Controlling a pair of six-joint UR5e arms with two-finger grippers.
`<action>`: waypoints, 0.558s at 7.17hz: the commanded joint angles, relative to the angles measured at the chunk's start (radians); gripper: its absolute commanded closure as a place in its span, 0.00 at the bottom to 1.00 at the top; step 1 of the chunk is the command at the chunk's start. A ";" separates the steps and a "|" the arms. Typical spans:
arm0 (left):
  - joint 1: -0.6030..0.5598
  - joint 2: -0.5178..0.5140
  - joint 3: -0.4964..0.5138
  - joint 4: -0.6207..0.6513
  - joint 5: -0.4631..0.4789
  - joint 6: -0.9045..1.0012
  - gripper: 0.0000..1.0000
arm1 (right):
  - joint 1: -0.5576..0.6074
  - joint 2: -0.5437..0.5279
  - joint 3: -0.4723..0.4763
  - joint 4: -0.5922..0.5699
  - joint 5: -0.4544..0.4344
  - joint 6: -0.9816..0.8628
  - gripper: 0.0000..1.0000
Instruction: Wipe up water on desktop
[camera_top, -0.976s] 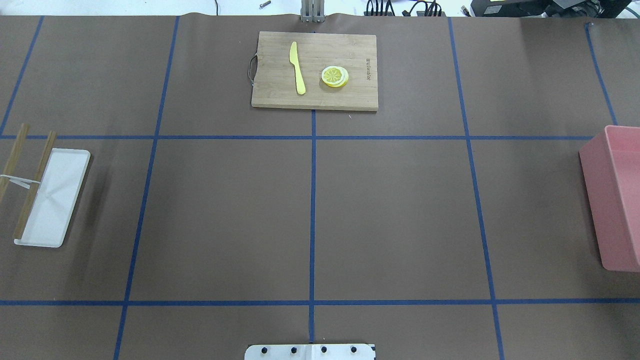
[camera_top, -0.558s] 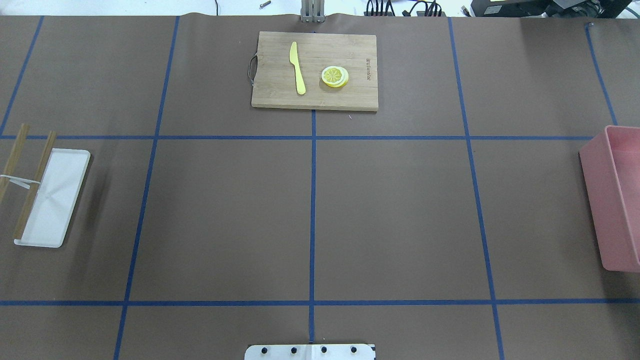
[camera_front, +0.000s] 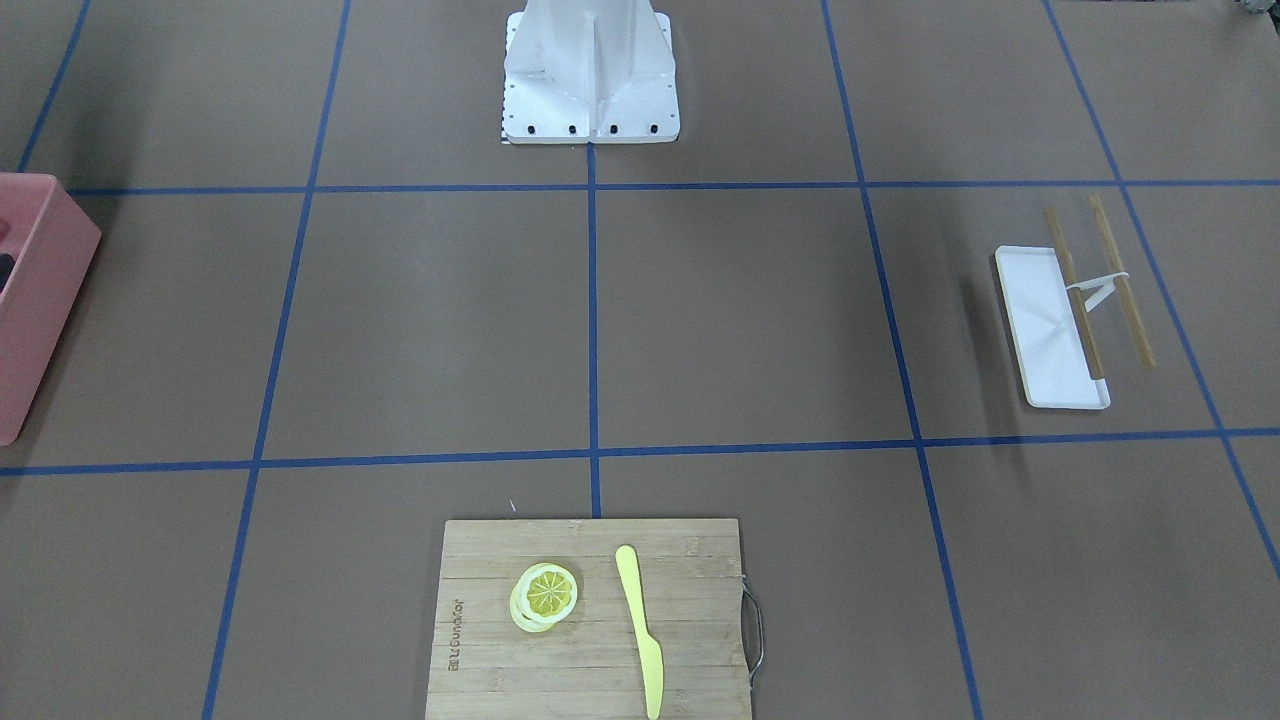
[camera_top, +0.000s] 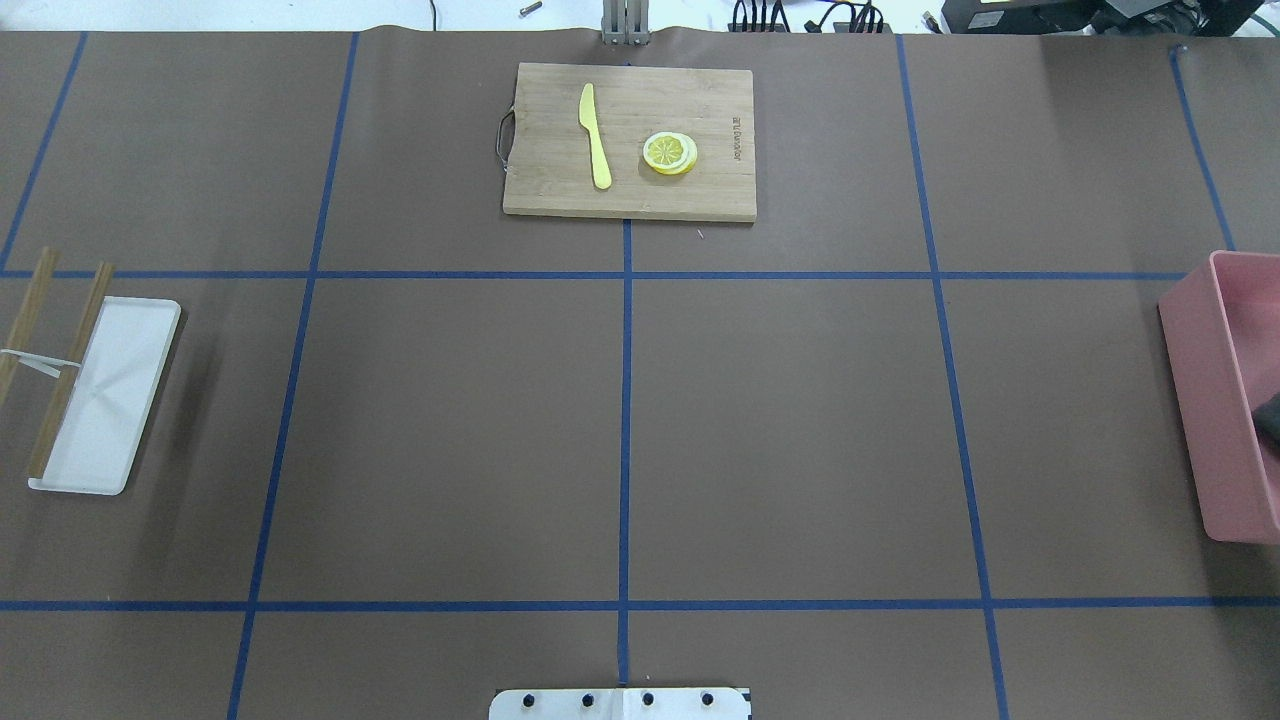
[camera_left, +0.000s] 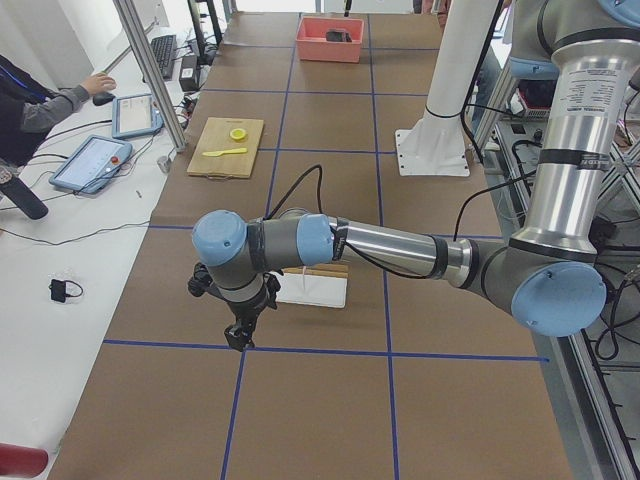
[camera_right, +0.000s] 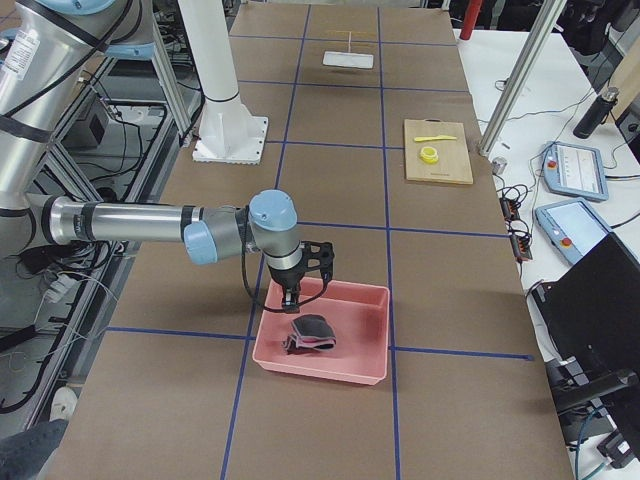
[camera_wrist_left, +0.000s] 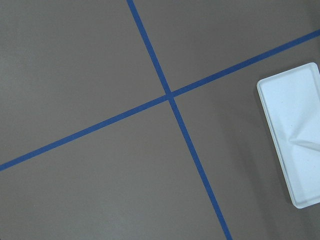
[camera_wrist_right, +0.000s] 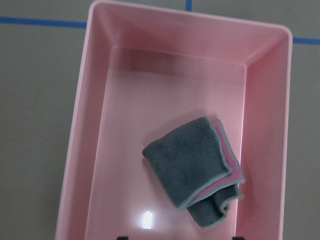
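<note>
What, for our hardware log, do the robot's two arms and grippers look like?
Both the left arm and the right arm are silver-grey tubes with pale blue joint caps and dark grey joint housings. A black cable loops along each forearm. The left gripper and right gripper are small and black.

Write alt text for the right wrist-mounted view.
A folded grey cloth with a pink inner layer lies in a pink bin, seen from straight above. The bin stands on the brown desktop, crossed by blue tape lines at the top.
</note>
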 joint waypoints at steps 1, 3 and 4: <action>0.000 0.001 0.001 0.000 0.000 0.001 0.01 | 0.074 0.004 -0.005 0.002 0.007 -0.011 0.00; 0.000 0.003 0.007 0.000 0.000 0.002 0.01 | 0.074 0.036 -0.057 0.013 0.024 -0.007 0.00; 0.000 0.003 0.010 0.000 0.000 0.002 0.01 | 0.080 0.066 -0.053 0.013 0.100 -0.008 0.00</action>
